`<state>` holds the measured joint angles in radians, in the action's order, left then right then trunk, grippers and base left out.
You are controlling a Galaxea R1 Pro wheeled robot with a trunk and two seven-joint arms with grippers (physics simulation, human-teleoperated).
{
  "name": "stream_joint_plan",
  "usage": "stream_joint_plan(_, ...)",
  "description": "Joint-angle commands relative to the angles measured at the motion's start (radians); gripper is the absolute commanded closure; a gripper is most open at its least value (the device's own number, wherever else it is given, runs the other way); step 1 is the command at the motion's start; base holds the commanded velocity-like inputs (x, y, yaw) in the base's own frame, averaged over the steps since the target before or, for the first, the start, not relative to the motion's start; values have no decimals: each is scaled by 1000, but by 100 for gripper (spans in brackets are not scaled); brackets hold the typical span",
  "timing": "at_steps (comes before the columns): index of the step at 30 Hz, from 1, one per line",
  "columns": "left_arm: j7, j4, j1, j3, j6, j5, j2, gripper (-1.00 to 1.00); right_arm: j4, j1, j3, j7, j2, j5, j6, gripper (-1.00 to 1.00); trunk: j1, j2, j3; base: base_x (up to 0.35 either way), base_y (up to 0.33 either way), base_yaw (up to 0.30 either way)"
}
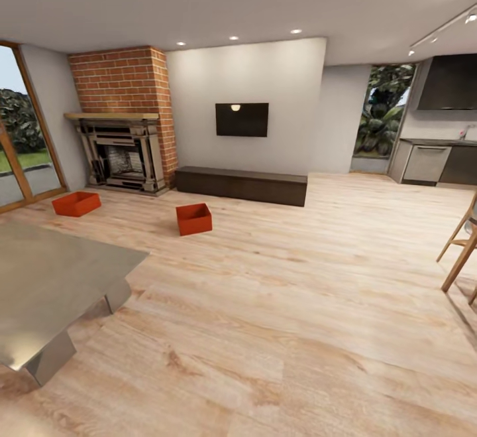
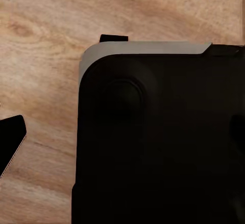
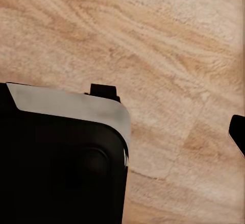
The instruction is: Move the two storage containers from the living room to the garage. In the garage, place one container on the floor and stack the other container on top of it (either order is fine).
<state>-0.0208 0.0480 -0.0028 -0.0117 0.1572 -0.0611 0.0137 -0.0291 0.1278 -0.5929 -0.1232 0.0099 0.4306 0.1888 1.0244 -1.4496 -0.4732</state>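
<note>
Neither gripper's jaws are readable in my wrist feeds, so I can't tell if they're open or closed. Both storage containers sit on the living-room planks: one [image 1: 77, 203] before the fireplace [image 1: 122, 157], the other [image 1: 194, 219] near the dark cabinet [image 1: 241, 185]. My risk, I judge, is clipping the grey table [image 1: 53, 284] while driving over.

Light wood plank floor [image 1: 298, 304] carries two orange-red storage containers, well apart: one [image 1: 77, 203] near the brick fireplace [image 1: 122, 152], the other [image 1: 194, 218] near the long dark low cabinet [image 1: 242, 185].
</note>
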Motion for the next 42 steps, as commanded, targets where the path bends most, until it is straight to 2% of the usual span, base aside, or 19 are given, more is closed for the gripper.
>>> stream_joint_plan(1, -2, 0, 0, -1, 2, -6, 0, -100, -3, 1, -8, -1, 1, 8, 5, -100, 1, 0, -1, 322, 0, 0)
stream_joint_plan(42, -2, 0, 0, -1, 1, -6, 0, -100, -3, 1, -8, -1, 1, 8, 4, -100, 1, 0, -1, 322, 0, 0)
